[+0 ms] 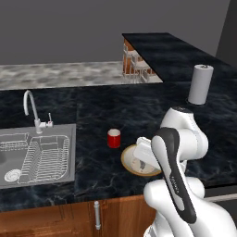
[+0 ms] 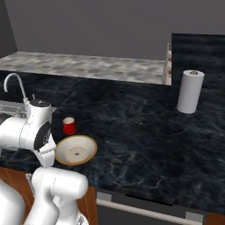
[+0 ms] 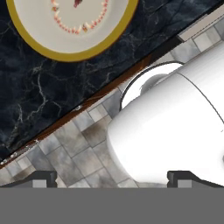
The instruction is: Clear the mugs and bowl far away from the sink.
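The red mug (image 1: 114, 138) (image 2: 68, 126) stands upright on the dark marble counter, right of the sink (image 1: 73, 139). Just in front of it lies the wide cream bowl (image 1: 132, 162) (image 2: 77, 149) (image 3: 74, 26) with its tan rim, close to the counter's front edge. My arm folds back over the bowl's near right side in the left base view and hides part of it. My gripper (image 3: 111, 177) is open, pointing down past the counter edge, with nothing between its fingers. The bowl sits at the top of the hand view, apart from the fingertips.
A curved faucet (image 1: 31, 109) (image 2: 15, 85) and a wire dish rack (image 1: 46, 159) belong to the sink. A paper towel roll (image 1: 200, 84) (image 2: 190, 91) stands far right. Wooden cabinet fronts with a handle (image 1: 97, 215) lie below the counter edge; tiled floor (image 3: 74, 144) shows beneath.
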